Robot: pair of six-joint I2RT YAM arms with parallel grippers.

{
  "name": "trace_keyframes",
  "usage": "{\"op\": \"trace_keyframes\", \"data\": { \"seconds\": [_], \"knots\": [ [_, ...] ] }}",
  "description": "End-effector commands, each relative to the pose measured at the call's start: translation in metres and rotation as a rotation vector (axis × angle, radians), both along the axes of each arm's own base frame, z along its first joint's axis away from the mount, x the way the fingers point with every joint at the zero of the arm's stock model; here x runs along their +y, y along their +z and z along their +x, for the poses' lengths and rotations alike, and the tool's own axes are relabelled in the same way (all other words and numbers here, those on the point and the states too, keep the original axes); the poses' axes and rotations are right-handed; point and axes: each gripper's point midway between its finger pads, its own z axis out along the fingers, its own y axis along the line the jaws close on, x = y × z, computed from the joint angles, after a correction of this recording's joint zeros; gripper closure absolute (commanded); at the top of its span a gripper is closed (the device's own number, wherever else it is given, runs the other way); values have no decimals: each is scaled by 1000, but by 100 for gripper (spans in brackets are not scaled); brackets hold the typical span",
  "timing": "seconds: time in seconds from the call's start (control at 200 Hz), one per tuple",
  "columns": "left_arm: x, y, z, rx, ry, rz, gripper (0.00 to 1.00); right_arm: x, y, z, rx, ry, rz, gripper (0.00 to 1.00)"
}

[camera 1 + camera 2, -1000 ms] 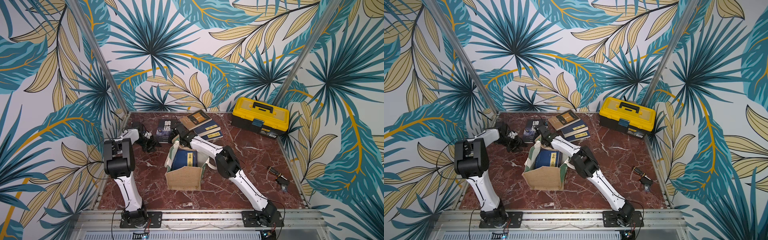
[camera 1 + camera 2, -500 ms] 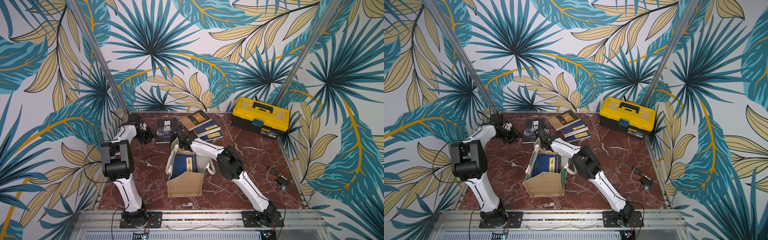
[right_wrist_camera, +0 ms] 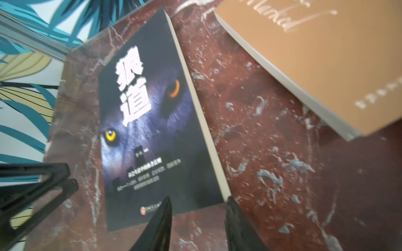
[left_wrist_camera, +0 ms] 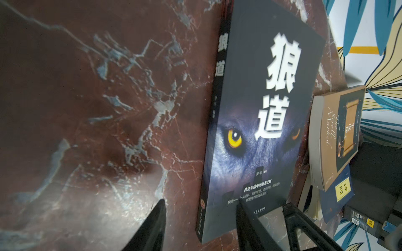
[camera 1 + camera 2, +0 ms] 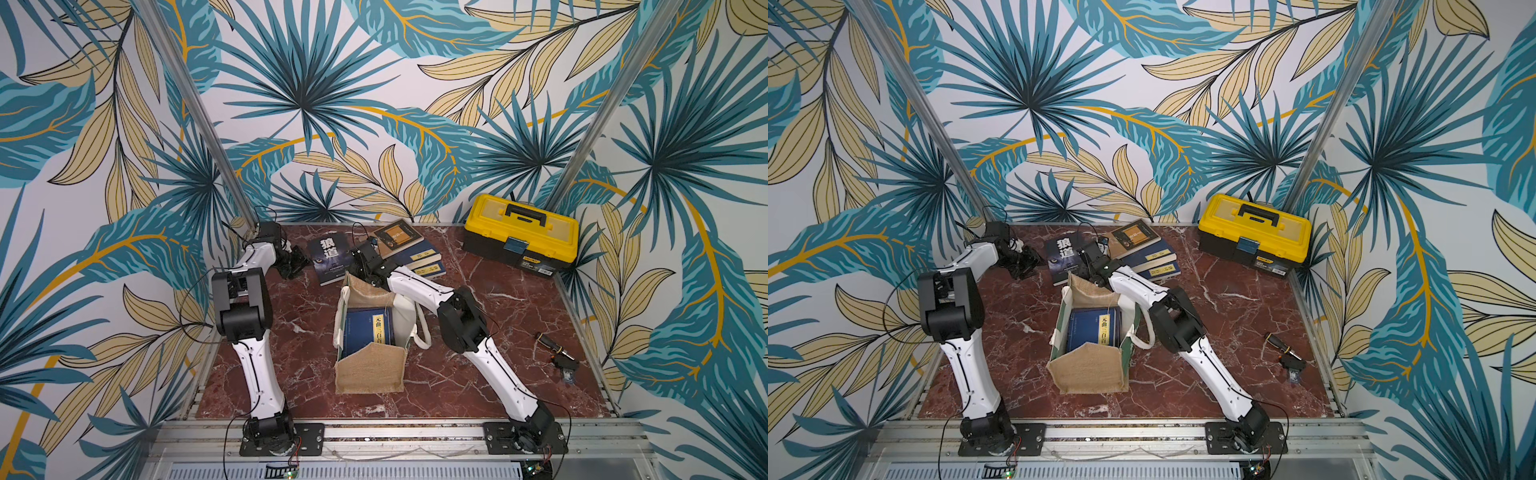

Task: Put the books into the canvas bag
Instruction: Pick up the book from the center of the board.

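Left gripper: fingers were seen apart in the wrist view, nothing clamped; one finger was over bare table, one over the wolf book's cover near a corner. Contact could not be told.
Right gripper: fingers were parted, nothing held; that book's near right corner was straddled. Contact could not be told.
Wolf book: laid flat, cover up, at far centre-left, between the two grippers.
Tan book: laid on top of the navy stack, just right of the wolf book, apart from it.
Bag: stood open at table centre, near of the wolf book; its far rim was under the right gripper.
Bagged book: one navy book with a yellow label was seen inside the bag.
Toolbox: shut, far right corner.
Tool: small, dark, laid at the right edge of the table.
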Motion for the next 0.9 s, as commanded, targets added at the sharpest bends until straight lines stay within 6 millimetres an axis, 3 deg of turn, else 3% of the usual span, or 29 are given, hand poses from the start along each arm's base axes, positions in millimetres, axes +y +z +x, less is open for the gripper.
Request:
{"op": "trace_keyframes", "data": {
  "seconds": [0.0, 0.13, 0.336, 0.431, 0.711, 0.896],
  "knots": [
    [6, 11, 15, -44, 17, -8, 47, -7, 27, 10, -98, -6, -20, 58],
    [4, 6, 16, -40, 21, -31, 47, -16, 17, 25, -84, -36, -25, 53],
    [1, -2, 12, -28, 10, -41, 47, -14, 10, 44, -116, -59, 21, 49],
    [-1, -4, 13, -23, 8, -58, 46, -10, -8, 50, -74, -53, 39, 47],
    [-10, -11, 7, -3, -9, -104, 46, 0, -49, 50, 39, -89, 148, 47],
    [-20, -15, 5, 8, -30, -162, 46, 17, -51, 45, 45, -54, 196, 51]
  ]
}}
